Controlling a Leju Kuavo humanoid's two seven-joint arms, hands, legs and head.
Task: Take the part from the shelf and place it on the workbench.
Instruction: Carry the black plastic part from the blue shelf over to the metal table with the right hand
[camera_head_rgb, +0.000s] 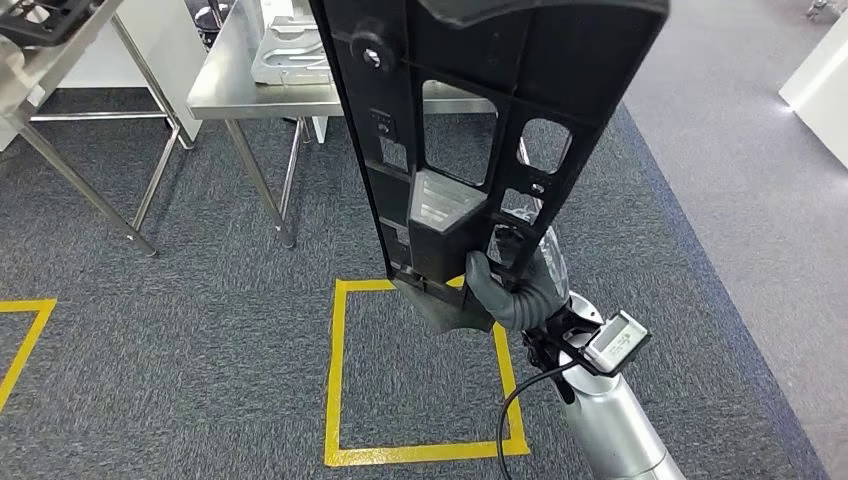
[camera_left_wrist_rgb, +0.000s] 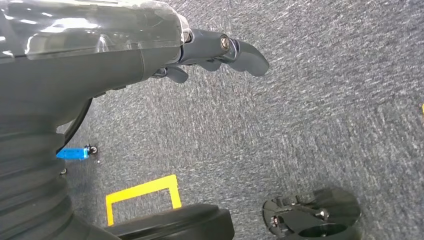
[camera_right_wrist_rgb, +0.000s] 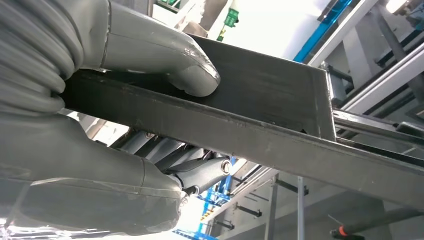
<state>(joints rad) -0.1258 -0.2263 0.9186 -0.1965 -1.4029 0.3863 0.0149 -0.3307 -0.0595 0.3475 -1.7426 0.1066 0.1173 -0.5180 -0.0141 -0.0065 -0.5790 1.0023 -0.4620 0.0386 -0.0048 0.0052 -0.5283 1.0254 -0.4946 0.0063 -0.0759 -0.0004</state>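
Note:
A long black plastic part (camera_head_rgb: 470, 90) with cut-out windows stands upright in front of me, rising past the top of the head view. My right hand (camera_head_rgb: 500, 285) grips its lower end. In the right wrist view the grey thumb (camera_right_wrist_rgb: 185, 65) presses on one face of the black part (camera_right_wrist_rgb: 260, 115) and the darker fingers (camera_right_wrist_rgb: 200, 172) wrap the other side. My left hand (camera_left_wrist_rgb: 220, 50) hangs over the carpet with its fingers loosely extended and nothing in them. The steel workbench (camera_head_rgb: 260, 95) stands ahead to the left, beyond the part.
A light metal piece (camera_head_rgb: 285, 50) lies on the workbench. A second steel frame (camera_head_rgb: 60, 150) carrying a dark part stands at the far left. Yellow tape (camera_head_rgb: 335, 370) marks a square on the grey carpet below the held part. A white cabinet corner (camera_head_rgb: 820, 70) sits far right.

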